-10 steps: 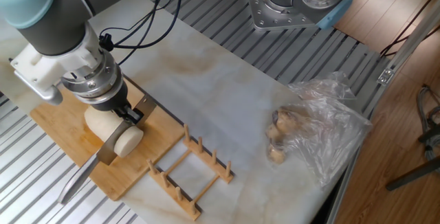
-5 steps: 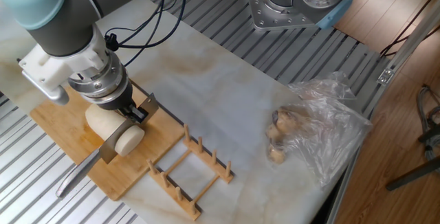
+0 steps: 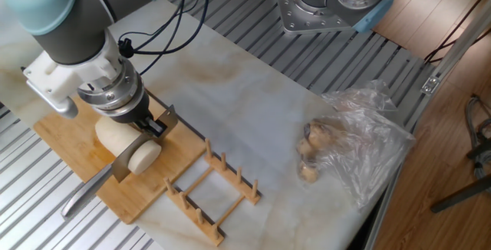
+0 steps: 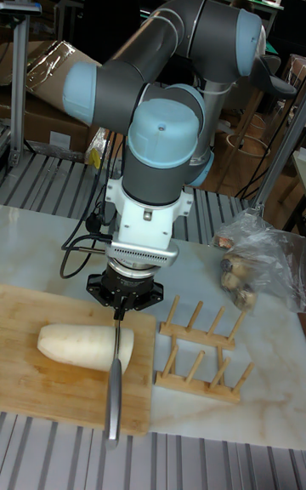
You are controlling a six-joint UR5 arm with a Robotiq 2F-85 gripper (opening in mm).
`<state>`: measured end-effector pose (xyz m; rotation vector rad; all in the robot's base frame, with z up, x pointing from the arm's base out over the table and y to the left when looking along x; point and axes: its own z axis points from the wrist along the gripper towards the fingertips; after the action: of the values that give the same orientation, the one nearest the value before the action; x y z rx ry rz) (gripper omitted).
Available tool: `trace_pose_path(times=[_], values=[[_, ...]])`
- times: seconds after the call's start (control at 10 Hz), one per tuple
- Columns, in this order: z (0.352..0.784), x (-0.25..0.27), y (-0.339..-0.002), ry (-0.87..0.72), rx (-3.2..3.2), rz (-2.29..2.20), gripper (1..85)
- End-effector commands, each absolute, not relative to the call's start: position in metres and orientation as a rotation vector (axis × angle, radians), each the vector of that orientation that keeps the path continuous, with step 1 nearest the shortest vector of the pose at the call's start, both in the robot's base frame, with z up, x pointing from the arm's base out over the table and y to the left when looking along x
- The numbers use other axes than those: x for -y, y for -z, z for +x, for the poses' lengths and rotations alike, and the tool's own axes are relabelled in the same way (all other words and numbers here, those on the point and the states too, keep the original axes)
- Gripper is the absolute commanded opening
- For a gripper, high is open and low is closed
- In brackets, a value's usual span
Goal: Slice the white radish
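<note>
The white radish (image 3: 123, 139) (image 4: 72, 345), a thick creamy cylinder, lies on the bamboo cutting board (image 3: 57, 139) (image 4: 51, 392). My gripper (image 3: 150, 126) (image 4: 118, 313) hangs directly above the radish's right end and is shut on a knife (image 3: 138, 146) (image 4: 115, 371). The blade crosses the radish close to its round end face (image 3: 146, 156). The grey handle sticks out over the board's front edge. How deep the blade sits in the radish cannot be told.
A wooden peg rack (image 3: 213, 192) (image 4: 200, 354) lies just right of the board. Farther right, a clear plastic bag (image 3: 357, 146) (image 4: 259, 256) holds brownish lumps. My arm's own base (image 3: 330, 1) stands at the far edge of the slatted metal table.
The arm and knife have moved down a little since one second ago. Over the last half second almost nothing has moved.
</note>
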<state>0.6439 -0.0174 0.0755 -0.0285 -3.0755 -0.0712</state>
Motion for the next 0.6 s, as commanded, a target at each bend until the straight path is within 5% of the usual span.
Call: trace_pose_path(times=[0.0, 0.5], values=[[0.6464, 0.0165, -0.0704, 0.09, 3.078, -0.044, 1.3], [0.6454, 0.0164, -0.0719, 0.096, 3.065, -0.046, 1.3]])
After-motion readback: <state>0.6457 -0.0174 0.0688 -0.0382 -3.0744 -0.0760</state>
